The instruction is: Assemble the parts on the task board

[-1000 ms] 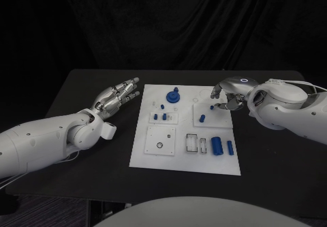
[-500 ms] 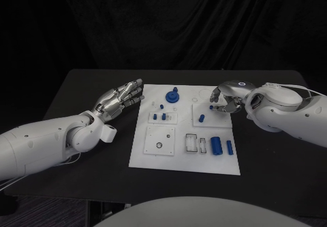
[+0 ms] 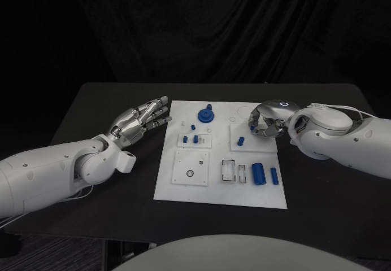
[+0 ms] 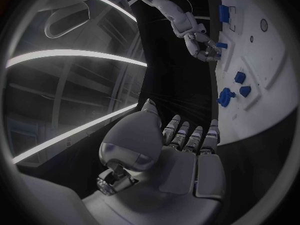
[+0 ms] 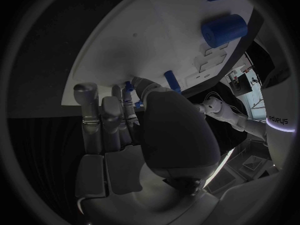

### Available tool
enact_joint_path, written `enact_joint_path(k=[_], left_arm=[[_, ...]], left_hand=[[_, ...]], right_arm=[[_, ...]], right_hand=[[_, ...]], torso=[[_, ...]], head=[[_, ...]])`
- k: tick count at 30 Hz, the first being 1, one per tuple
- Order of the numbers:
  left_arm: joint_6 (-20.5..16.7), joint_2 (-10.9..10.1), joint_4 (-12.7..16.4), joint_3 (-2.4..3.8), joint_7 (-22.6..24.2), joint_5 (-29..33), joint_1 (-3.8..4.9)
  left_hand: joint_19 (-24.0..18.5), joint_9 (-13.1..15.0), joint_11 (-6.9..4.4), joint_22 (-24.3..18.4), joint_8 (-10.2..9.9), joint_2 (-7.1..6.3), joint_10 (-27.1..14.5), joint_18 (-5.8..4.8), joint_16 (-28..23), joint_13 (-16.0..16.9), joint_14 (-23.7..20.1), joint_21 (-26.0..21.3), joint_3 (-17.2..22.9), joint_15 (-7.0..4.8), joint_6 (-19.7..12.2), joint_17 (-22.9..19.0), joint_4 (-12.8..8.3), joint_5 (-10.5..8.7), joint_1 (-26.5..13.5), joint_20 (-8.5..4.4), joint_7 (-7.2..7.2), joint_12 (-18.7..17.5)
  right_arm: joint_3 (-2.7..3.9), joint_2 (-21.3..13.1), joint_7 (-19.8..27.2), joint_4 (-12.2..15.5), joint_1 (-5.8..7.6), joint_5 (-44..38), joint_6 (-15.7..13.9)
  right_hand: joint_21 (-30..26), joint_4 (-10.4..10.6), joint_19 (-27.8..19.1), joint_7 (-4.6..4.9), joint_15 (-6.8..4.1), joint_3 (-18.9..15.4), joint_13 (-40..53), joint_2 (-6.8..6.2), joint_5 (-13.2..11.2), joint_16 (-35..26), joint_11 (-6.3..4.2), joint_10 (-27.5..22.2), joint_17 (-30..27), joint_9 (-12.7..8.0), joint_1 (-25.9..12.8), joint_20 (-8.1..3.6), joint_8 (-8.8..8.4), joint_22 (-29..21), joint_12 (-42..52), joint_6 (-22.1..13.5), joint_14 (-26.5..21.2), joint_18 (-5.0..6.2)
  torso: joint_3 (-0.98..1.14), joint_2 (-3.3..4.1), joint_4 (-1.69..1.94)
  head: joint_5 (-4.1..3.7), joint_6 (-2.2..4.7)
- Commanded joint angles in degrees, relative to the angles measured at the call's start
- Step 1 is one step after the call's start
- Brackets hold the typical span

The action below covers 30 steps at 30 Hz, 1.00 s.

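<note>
White task board [image 3: 220,192], blue parts [image 3: 259,174], two hands [image 3: 143,118] beside it

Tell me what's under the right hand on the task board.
The right hand hovers over the task board's far right corner. A small blue part shows at its fingertips. Whatever lies beneath the palm is covered.

The task board [image 3: 221,192] lies mid-table [image 3: 326,203], left hand [image 3: 143,118] beside it, right hand [image 3: 267,119] over its far right.
</note>
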Motion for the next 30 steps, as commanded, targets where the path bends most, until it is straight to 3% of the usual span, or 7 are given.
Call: enact_joint_path(k=[1,10,12,13,15,20,30], left_arm=[[1.16,-0.48,0.79,0.05,3.72,0.56,-0.26],[1.3,-0.91,1.09,0.04,2.53,0.56,-0.9],[1.3,-0.87,0.97,0.04,2.24,0.56,-0.99],[1.32,-0.83,0.9,0.04,2.09,0.56,-1.03],[1.54,-0.7,0.72,0.04,1.63,0.56,-1.14],[2.19,-0.46,0.44,0.04,0.6,0.56,-1.49],[2.62,-0.41,0.24,0.04,-0.17,0.56,-2.13]], left_hand=[[0.42,0.05,0.19,0.08,0.17,0.0,0.05,0.44,0.12,0.04,0.28,0.21,0.31,0.02,0.27,0.04,0.05,0.19,0.37,-0.15,-0.05,0.15],[0.76,0.08,0.14,0.12,0.2,0.05,-0.03,0.29,0.22,0.04,0.56,0.39,0.54,0.28,0.48,0.1,0.0,1.31,1.42,-0.09,0.32,0.08],[0.85,0.08,0.14,0.08,0.2,0.04,-0.01,0.18,0.25,0.04,0.64,0.44,0.71,0.34,0.53,0.11,-0.07,2.01,2.03,-0.1,0.43,0.11],[0.95,0.12,0.08,-0.03,0.24,-0.05,0.01,0.02,0.28,0.05,0.69,0.49,1.21,0.38,0.8,0.12,-0.37,3.8,3.48,-0.11,0.69,0.13],[1.0,0.19,-0.17,-0.19,0.34,-0.09,0.06,-0.1,0.29,0.06,0.73,0.52,1.61,0.38,1.33,0.13,-0.34,5.42,4.7,-0.12,1.14,0.2],[0.95,0.25,-0.42,-0.49,0.46,-0.14,0.09,-0.23,0.3,0.07,0.71,0.51,1.95,0.39,1.88,0.12,-0.32,6.72,5.85,-0.12,1.73,0.25],[0.99,0.26,-0.38,-0.54,0.48,-0.21,0.03,-0.3,0.35,0.06,0.87,0.54,2.17,0.45,2.0,0.16,-0.39,7.53,6.57,-0.12,1.83,0.21]], right_arm=[[-0.05,0.32,1.48,-0.37,-0.46,-0.03,-1.61],[-0.05,0.91,1.71,-1.22,-1.03,-0.03,-2.03],[-0.05,0.98,1.76,-1.31,-1.13,-0.03,-2.12],[-0.05,1.0,1.8,-1.34,-1.17,-0.03,-2.17],[-0.05,1.02,1.86,-1.39,-1.25,0.09,-2.41],[-0.05,1.02,1.91,-1.47,-1.33,0.53,-2.94],[-0.04,0.02,1.47,-0.36,-1.32,0.72,-3.39]], right_hand=[[0.24,-0.15,0.3,-0.05,-0.45,0.39,0.19,0.08,0.44,0.21,-0.28,0.64,-0.07,0.12,0.43,-0.07,0.18,4.71,0.33,0.32,-0.01,-0.75],[1.47,-2.18,1.0,-0.06,-1.17,2.04,0.77,1.04,2.71,0.76,-0.99,2.87,0.09,0.62,2.54,-0.79,0.6,5.13,1.76,1.47,0.45,-0.95],[1.9,-3.02,1.21,-0.13,-1.35,2.63,0.92,1.45,3.21,0.84,-1.18,3.48,0.06,0.8,3.33,-1.0,0.78,5.27,2.05,1.99,0.57,-1.02],[2.05,-3.38,1.28,-0.16,-1.42,2.87,0.97,1.64,3.26,0.87,-1.24,3.65,0.05,0.88,3.64,-1.08,0.88,5.32,2.13,2.24,0.61,-1.04],[2.41,-4.34,1.44,-0.22,-1.54,3.4,1.12,2.23,2.62,0.88,-1.33,3.95,-0.03,1.17,4.42,-1.26,1.23,5.42,2.33,3.01,0.71,-1.11],[2.92,-5.87,1.55,-0.19,-1.55,4.49,1.33,2.9,0.18,0.96,-1.25,4.03,-0.14,1.96,4.86,-1.41,1.9,5.51,2.4,4.36,0.89,-1.2],[2.64,-6.24,1.41,-0.19,-1.52,4.53,1.35,2.58,-0.28,0.64,-1.2,3.94,-0.56,2.27,4.63,-1.4,2.11,5.43,2.3,4.72,0.74,-1.15]], torso=[[0.0,-0.04,-0.07],[0.03,-0.08,0.05],[0.04,-0.09,-0.01],[0.02,-0.08,-0.08],[0.01,-0.05,-0.16],[0.01,-0.13,0.19],[-0.05,-0.09,-0.02]], head=[[-0.15,-0.01],[-0.04,-0.01],[-0.01,-0.01],[0.1,-0.01],[0.2,-0.01],[-0.18,-0.01],[0.35,-0.01]])
